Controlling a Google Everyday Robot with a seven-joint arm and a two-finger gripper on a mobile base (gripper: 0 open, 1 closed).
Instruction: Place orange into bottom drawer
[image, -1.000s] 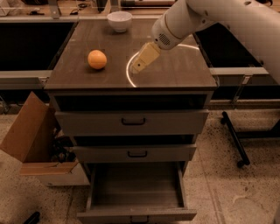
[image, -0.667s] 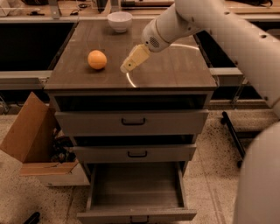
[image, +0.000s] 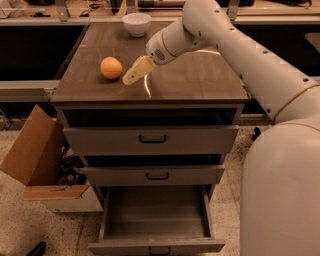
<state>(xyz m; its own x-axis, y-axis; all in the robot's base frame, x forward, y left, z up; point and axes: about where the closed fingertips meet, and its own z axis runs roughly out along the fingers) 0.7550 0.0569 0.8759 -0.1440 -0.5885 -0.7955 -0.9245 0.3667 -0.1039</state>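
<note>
The floor is looking speckled, & a brown cardboard box (image: 30, 155) is leaning by the left side of the bench (image: 200, 80). The bench is a wood cabinet w/ 3 drawers in front. The bottom drawer (image: 157, 212) is hanging wide open, & nothing is lying in it. The 2 drawers above it are not sticking out nearly as far.

The orange (image: 111, 67) is sitting on the bench top, near the left side. A white bowl (image: 136, 23) is sitting at the back, well apart from it. A big white arm (image: 240, 45) is reaching over from the right. Its end effector (image: 128, 78) is pointing down & to the left, w/ its tip just beside the orange. It is not holding the orange. I can't tell if the end effector is apart or together.

So the job is only starting, I think. The drawer is open, so that bit is done. Left to do: grab the orange, lift it, bring it down to the bottom drawer & let it go inside.
</note>
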